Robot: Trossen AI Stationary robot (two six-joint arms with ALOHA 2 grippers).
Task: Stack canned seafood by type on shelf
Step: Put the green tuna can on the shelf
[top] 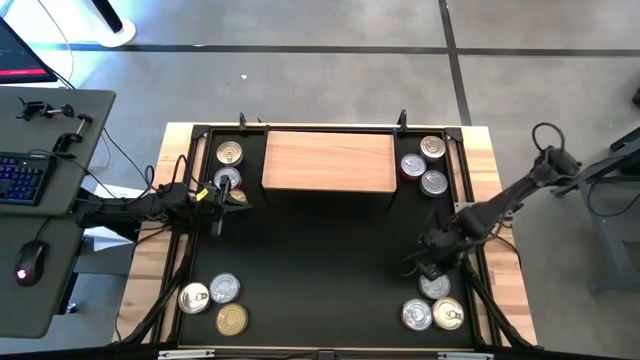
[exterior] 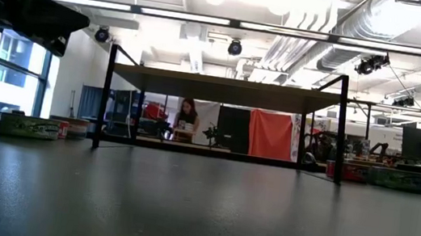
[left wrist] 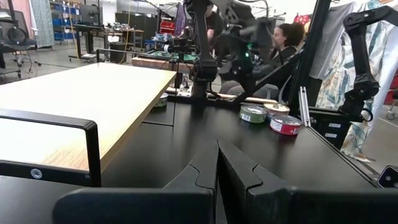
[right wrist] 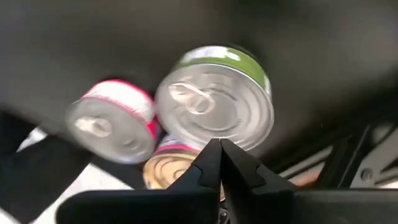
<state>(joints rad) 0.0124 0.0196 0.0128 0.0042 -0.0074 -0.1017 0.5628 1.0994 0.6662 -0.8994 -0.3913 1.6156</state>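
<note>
The shelf (top: 328, 160), a light wooden board on thin black legs, stands at the far middle of the black mat (top: 320, 260). Tins sit in four groups of three: far left (top: 229, 152), near left (top: 224, 288), far right (top: 433, 182) and near right (top: 447, 315). My right gripper (top: 430, 265) is shut and points down just over the near-right group. Its wrist view shows a green-sided tin (right wrist: 214, 99), a red-sided tin (right wrist: 112, 124) and a gold-lidded tin (right wrist: 171, 168) below the fingertips (right wrist: 219, 149). My left gripper (left wrist: 217, 155) waits shut and level beside the far-left tins.
A black frame (top: 300, 128) with upright posts borders the mat. The wide middle of the mat lies between the tin groups. A side desk with a keyboard (top: 22, 180) and mouse (top: 30, 262) stands off the table's left. A person (exterior: 187, 119) sits in the room beyond.
</note>
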